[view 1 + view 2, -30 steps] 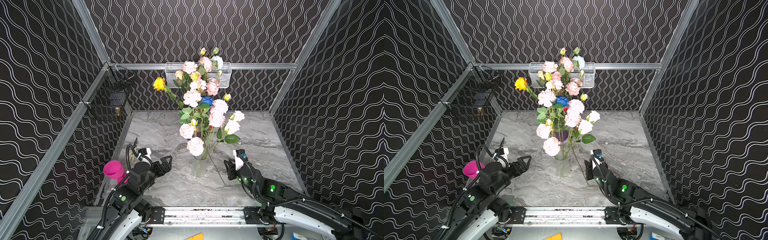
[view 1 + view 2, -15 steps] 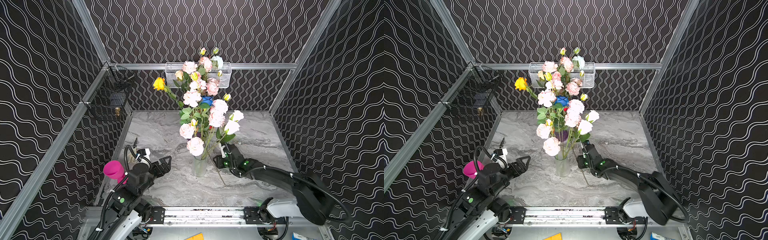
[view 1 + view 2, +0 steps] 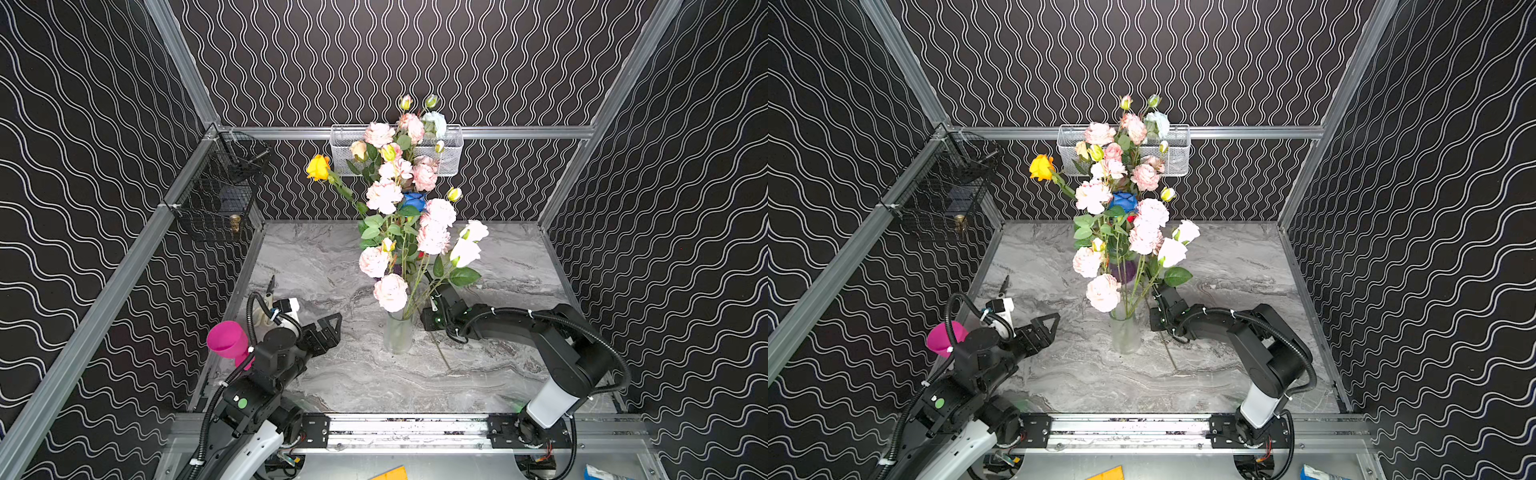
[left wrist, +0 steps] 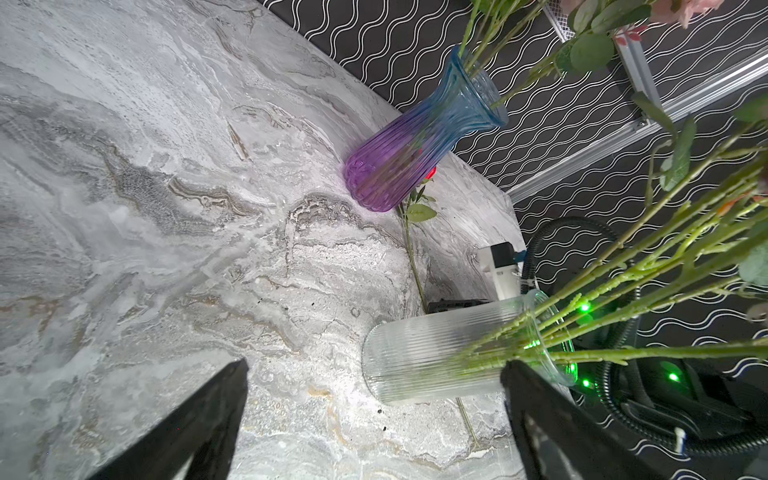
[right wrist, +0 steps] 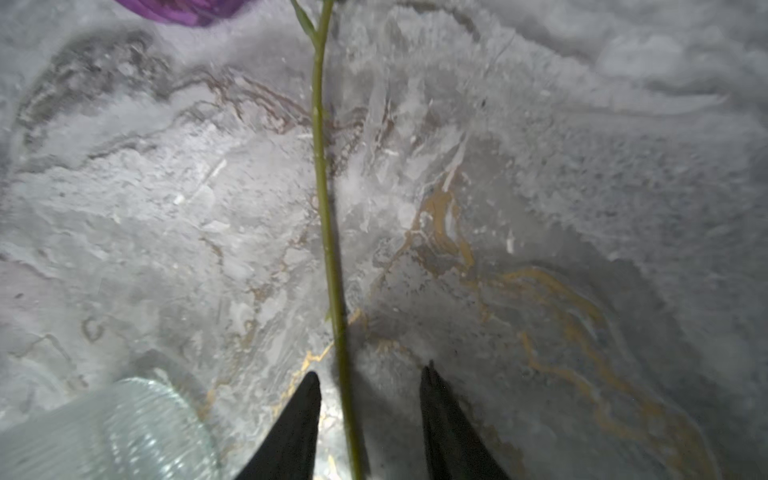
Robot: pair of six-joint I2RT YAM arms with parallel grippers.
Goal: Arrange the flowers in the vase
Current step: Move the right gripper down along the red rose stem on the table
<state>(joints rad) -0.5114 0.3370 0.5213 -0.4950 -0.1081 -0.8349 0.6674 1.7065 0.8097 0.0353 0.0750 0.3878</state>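
Green-stemmed roses [image 3: 390,293] fill the ribbed clear glass vase [image 3: 397,334]; beside it a loose stem [image 5: 326,216] lies on the grey marble counter [image 3: 353,382], straddled by my right gripper [image 5: 370,370], jaws parted; my left gripper [image 4: 374,365] gapes.

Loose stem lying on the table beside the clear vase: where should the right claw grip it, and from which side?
Grip the loose stem on its bare, straight lower stretch, coming from above with the right claw across it. It lies flat on the table, so a top-down pinch looks best; its leaves sit at the far end by the purple vase. The open claw straddles it.
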